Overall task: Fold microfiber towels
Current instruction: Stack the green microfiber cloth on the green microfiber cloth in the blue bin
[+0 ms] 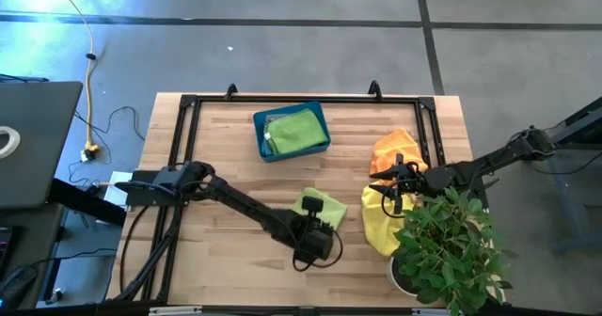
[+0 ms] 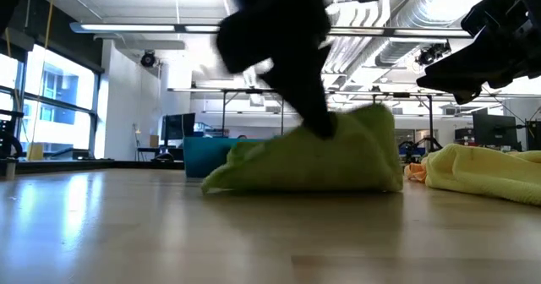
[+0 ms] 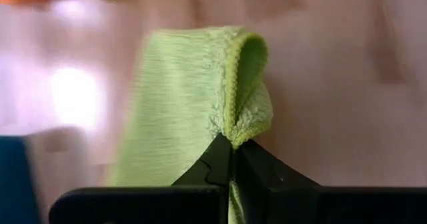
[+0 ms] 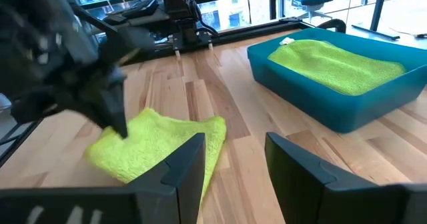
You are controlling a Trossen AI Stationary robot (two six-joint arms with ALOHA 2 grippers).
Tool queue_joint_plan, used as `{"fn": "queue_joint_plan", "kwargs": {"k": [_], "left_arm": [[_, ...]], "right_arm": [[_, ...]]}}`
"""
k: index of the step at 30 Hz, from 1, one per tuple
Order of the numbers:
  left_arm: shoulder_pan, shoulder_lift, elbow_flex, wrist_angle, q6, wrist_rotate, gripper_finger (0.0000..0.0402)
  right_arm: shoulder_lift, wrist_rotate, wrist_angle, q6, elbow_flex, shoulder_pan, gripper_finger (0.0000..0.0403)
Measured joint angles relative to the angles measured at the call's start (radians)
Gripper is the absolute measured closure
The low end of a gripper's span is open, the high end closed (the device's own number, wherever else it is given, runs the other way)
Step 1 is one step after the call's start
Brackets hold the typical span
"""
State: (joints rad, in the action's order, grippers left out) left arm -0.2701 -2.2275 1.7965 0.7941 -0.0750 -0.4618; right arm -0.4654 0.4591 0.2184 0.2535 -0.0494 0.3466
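A lime green microfiber towel [image 1: 320, 205] lies on the wooden table near its front middle. My left gripper [image 1: 315, 233] stands at the towel's near edge and is shut on it [image 3: 232, 151]. In the low view the towel [image 2: 321, 161] rises to a peak beside the dark fingers. Another green towel [image 1: 293, 131] lies in the teal bin [image 1: 256, 133]. An orange towel [image 1: 395, 151] and a yellow towel [image 1: 379, 224] lie at the right. Above these two, my right gripper [image 4: 233, 164] hangs open, holding nothing. My left gripper pinches a hemmed edge of the lime green towel [image 3: 235, 134] between its two fingers, where the cloth curls over into a small fold. The fingers slant down from the table's near-left side. The pinched part is raised, and the rest of the towel [image 2: 254, 174] lies on the table.
A leafy potted plant [image 1: 450, 250] stands at the near right corner, beside the yellow towel. A black frame [image 1: 183, 137] runs along the table's left, far and right sides. Bare wood [image 1: 226, 184] lies between the bin and the left arm.
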Motion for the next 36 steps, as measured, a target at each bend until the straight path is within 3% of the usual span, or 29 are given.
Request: {"fn": "queue_joint_plan", "kwargs": {"k": [7,17,23,28,32,36], "left_arm": [[0.139,0.004,0.166,0.146,0.054,-0.020,0.0399],[0.434,0.006,0.299,0.176,0.188,0.170,0.0399],[0.646,0.006,0.317,0.184,0.075,0.352,0.0391],[0.755,0.006,0.317,0.195,-0.018,0.429,0.0389],[0.799,0.019,0.317,0.228,-0.076,0.426,0.0390],[0.812,0.032,0.318,0.260,-0.100,0.335,0.0386]], "right_arm": [[0.000,0.000,-0.002,0.000,0.000,0.000,0.0254],[0.000,0.000,-0.006,0.000,0.000,0.000,0.0254],[0.000,0.000,-0.009,0.000,0.000,0.000,0.0254],[0.000,-0.001,-0.009,0.000,0.000,0.000,0.0254],[0.000,-0.001,-0.011,0.000,0.000,0.000,0.0254],[0.000,-0.001,-0.012,0.000,0.000,0.000,0.0254]]}}
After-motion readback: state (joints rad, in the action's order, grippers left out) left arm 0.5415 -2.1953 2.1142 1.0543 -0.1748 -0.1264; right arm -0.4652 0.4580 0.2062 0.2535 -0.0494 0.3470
